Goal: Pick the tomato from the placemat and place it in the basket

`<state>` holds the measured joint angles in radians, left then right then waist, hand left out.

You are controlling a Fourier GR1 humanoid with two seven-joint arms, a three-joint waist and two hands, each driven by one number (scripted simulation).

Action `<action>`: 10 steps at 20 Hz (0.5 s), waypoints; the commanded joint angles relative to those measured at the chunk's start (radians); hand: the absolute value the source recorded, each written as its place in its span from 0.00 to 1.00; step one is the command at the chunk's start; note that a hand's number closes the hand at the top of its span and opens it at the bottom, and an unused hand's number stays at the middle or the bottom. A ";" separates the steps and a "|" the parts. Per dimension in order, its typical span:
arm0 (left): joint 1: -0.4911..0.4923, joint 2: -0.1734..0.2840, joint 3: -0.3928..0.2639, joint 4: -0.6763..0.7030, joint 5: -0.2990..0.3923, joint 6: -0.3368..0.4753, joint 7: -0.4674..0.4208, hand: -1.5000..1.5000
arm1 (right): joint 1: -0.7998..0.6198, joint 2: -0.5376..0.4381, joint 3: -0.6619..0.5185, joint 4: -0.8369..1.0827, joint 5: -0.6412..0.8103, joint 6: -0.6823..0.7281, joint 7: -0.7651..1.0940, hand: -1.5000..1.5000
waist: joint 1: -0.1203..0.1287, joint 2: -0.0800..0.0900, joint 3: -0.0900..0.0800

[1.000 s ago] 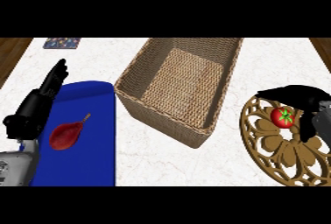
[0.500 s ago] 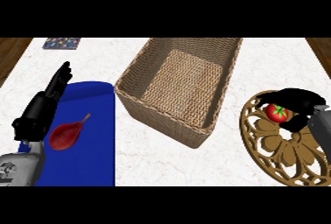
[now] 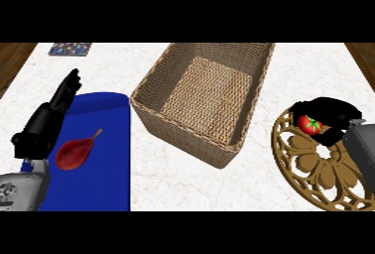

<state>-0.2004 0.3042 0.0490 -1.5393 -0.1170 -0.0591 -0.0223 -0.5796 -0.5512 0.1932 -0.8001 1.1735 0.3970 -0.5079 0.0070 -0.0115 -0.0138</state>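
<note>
The right hand (image 3: 331,115) sits at the right side of the counter (image 3: 176,173), its black fingers curled round the tomato (image 3: 309,124), which shows red with a green stalk star between the fingers and the palm. Hand and tomato are over the upper edge of the placemat (image 3: 311,168), a round, tan, openwork piece with a flower pattern cut through it; whether the tomato rests on the mat or is lifted just clear of it I cannot tell. To the left of the mat, near it but not touching, stands the woven basket (image 3: 164,106), long and rectangular, set at a slant on the white marbled top, with nothing inside it. Further left lies a blue mat (image 3: 110,149) carrying a dark red leaf-shaped thing (image 3: 75,153) with a thin stem. The left hand (image 3: 55,111) is over the left edge of that blue mat, fingers straight and pointing away, holding nothing. A small patterned item (image 3: 70,48) lies at the far left corner of the counter.
</note>
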 commanded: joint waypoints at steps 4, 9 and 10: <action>0.015 0.019 0.037 -0.011 0.007 0.008 0.016 0.50 | 0.092 0.023 -0.249 0.038 -0.073 -0.103 0.399 1.00 | -0.049 0.000 0.014; 0.038 0.003 0.020 -0.033 0.010 -0.001 0.017 0.50 | 0.165 0.086 -0.339 -0.092 -0.082 -0.284 0.635 1.00 | -0.041 -0.001 0.012; 0.025 0.019 0.034 -0.036 0.015 -0.005 0.039 0.50 | 0.176 0.082 -0.341 -0.154 -0.077 -0.292 0.668 1.00 | -0.044 -0.003 0.012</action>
<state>-0.1745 0.3181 0.0795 -1.5585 -0.1068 -0.0585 -0.0083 -0.4530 -0.4909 -0.0955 -0.8650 1.0871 0.1880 -0.0169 -0.0310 -0.0183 -0.0066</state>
